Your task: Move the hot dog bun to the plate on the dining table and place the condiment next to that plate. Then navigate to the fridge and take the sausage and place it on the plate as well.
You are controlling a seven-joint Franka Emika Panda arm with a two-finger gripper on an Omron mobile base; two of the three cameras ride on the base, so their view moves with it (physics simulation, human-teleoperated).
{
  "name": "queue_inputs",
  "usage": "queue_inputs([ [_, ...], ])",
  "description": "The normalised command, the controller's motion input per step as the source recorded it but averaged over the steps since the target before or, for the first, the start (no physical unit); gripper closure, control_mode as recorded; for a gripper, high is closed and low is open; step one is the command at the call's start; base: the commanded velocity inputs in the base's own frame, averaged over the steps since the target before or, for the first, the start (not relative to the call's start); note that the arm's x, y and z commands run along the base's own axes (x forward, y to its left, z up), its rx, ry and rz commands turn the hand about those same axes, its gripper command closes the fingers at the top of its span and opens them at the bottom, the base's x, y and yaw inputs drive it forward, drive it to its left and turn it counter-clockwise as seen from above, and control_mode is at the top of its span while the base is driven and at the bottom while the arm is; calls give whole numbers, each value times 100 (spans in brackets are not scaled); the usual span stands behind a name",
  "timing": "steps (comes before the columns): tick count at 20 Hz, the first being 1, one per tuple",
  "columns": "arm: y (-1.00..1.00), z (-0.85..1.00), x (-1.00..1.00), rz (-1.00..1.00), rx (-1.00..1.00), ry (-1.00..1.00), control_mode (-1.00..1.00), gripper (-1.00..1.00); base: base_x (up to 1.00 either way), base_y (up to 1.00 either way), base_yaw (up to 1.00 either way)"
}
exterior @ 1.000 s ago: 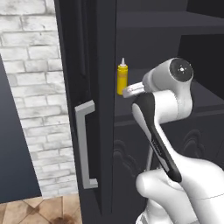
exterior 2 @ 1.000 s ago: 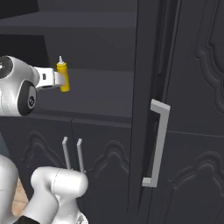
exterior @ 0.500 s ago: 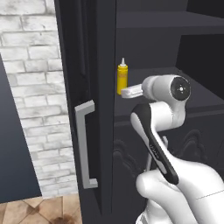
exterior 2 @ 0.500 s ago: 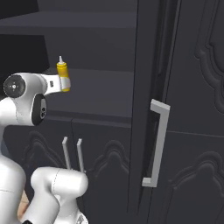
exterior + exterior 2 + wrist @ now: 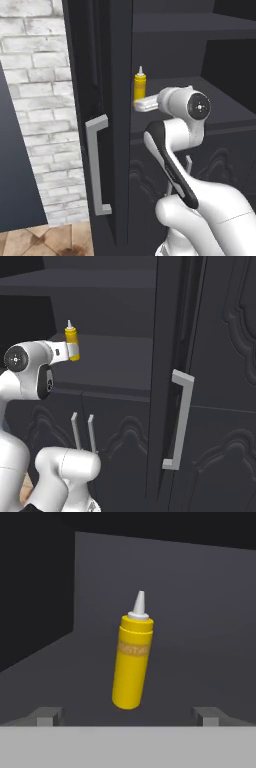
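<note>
Condiment stands upright on dark cabinet shelf, long axis vertical w/ nozzle up; in hand view it leans slightly, nozzle tipped right. Gripper right in front of it, jaws spread wide, one tip each side of bottle base, not touching. Grey door handle off to right.

Dark cabinets, white brick wall — possibly tiled floor.
</note>
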Motion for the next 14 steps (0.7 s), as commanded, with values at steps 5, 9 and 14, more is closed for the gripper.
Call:
queue_inputs([
  [5,8,1,3,-1,0,-1,-100,-100,0,0,0],
  [9,-1,0,19,0,4,-3,-100,-100,0,0,0],
  [14,0,2,34,0,3,0,-100,-100,0,0,0],
])
